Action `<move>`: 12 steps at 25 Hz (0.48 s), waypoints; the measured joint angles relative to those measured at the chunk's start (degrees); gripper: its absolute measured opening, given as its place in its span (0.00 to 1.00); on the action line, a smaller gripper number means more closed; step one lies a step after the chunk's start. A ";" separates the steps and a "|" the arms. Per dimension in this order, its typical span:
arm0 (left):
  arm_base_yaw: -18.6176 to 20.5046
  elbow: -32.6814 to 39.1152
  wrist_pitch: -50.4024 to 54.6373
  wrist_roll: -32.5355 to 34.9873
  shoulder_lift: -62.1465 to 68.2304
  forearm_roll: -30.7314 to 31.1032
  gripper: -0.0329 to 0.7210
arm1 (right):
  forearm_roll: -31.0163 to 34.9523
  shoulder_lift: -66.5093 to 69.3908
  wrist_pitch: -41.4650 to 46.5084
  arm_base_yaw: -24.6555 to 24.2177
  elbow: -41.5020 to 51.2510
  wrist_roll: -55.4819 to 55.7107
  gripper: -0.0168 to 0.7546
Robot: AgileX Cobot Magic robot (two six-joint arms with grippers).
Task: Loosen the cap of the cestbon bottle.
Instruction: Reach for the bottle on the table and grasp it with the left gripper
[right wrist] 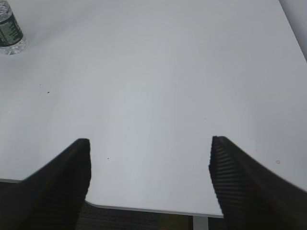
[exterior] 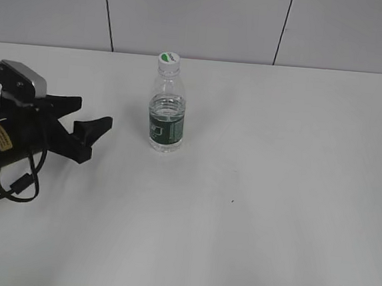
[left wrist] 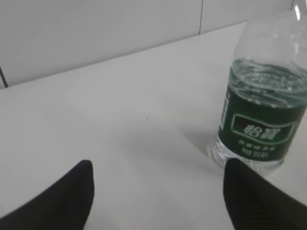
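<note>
The cestbon bottle [exterior: 166,114] stands upright near the middle of the white table, clear with a dark green label band. Its white cap [exterior: 169,59] with a green mark sits on the neck. The bottle also shows in the left wrist view [left wrist: 261,105], close at the right, cap cut off by the frame, and small at the top left of the right wrist view [right wrist: 9,31]. My left gripper [exterior: 93,118] [left wrist: 158,189] is open and empty, low over the table, left of the bottle. My right gripper [right wrist: 149,165] is open and empty over the table's near edge, outside the exterior view.
The white table [exterior: 274,190] runs back to a grey panelled wall [exterior: 202,17]. Its front edge and a table leg show in the right wrist view [right wrist: 153,210]. A black cable [exterior: 17,184] loops beside my left arm.
</note>
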 joint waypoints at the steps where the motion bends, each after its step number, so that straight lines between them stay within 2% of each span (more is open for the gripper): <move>1: 0.00 -0.06 -0.07 -0.04 0.66 0.53 0.71 | 0.00 0.00 0.00 0.00 0.00 0.00 0.78; 8: -0.17 -2.81 -0.66 -0.04 3.46 8.27 0.71 | 0.00 0.00 0.00 0.00 0.00 0.00 0.78; 12: -3.23 -4.93 -0.60 -0.04 3.91 8.82 0.76 | 0.00 0.00 0.00 0.00 0.00 0.00 0.78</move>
